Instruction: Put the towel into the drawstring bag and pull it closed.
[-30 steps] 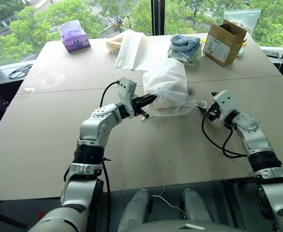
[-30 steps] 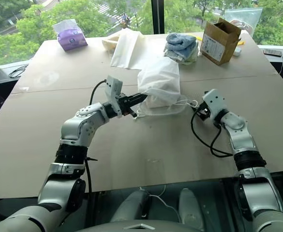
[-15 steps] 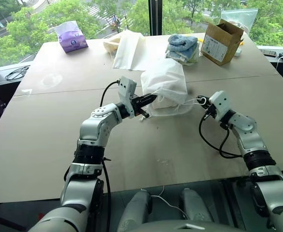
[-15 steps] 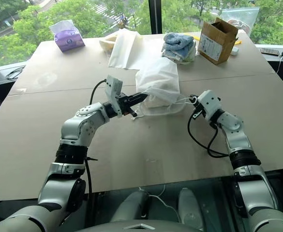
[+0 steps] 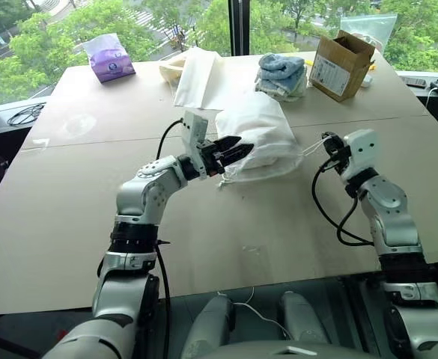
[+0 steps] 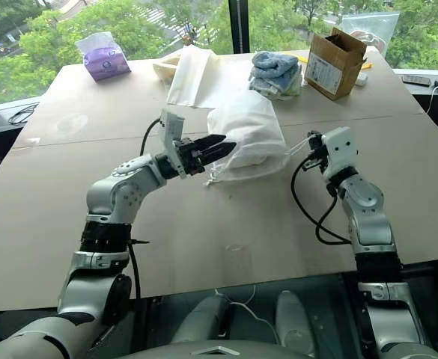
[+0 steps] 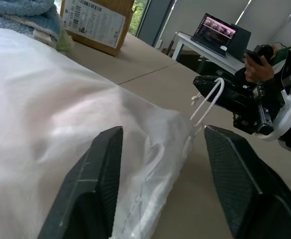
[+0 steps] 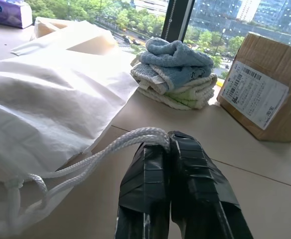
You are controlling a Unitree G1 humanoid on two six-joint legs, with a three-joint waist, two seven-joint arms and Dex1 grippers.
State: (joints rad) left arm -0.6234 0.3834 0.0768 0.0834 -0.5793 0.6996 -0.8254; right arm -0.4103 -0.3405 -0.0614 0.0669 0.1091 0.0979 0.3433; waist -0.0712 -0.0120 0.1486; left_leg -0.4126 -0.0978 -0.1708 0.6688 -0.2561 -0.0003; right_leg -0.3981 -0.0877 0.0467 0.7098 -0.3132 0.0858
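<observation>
Left tool (image 5: 233, 152) hovers with its black fingers spread beside the drawstring bag (image 5: 260, 142), which lies bulging near the middle of the desk (image 5: 69, 217). From the bag, at about three o'clock, the right tool (image 5: 329, 143) is clamped shut on the white cord (image 5: 308, 152), which runs taut from the bag's mouth. At the bag's twelve o'clock sits a stack of blue and white towels (image 5: 282, 75); at one o'clock, a cardboard box (image 5: 342, 63); at ten o'clock, a purple tissue pack (image 5: 110, 58).

Left wrist view: the fingers (image 7: 93, 184) stand apart, straddling the bag's gathered mouth. The box bears a barcode label, its print too small to read.

Right wrist view: the fingertips (image 8: 185, 149) pinch the cord loop; the box's white label (image 8: 254, 102) is illegible.
</observation>
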